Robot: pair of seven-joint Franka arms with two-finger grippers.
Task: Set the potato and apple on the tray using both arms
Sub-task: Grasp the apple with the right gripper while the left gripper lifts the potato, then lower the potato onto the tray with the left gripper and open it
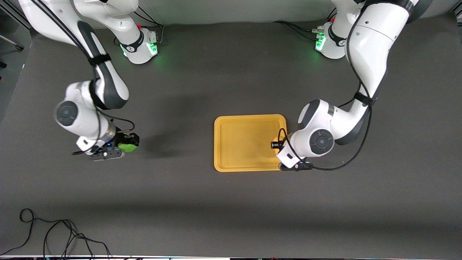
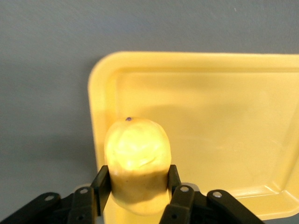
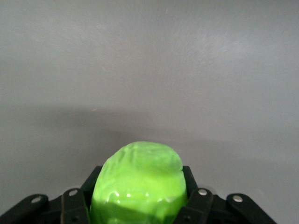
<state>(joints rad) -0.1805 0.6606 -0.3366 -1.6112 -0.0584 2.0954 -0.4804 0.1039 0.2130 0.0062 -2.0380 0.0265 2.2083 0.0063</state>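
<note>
Left gripper [image 2: 138,189] clamps the potato [image 2: 137,161] over the tray [image 1: 249,159]; right gripper [image 3: 138,198] clamps the apple [image 3: 138,179]

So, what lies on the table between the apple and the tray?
Nothing: the front view shows only bare dark table between the apple and the tray.

Flat rectangular orange-yellow plastic tray [image 1: 245,142] sits nr table centre. Small oval yellow-tan potato [image 2: 137,161], in left gripper [image 2: 138,186], hangs over tray's 3 o'clock edge. Small round green apple [image 1: 129,147] (in right gripper [image 1: 124,144]) at tray's 9 o'clock, well apart.
</note>
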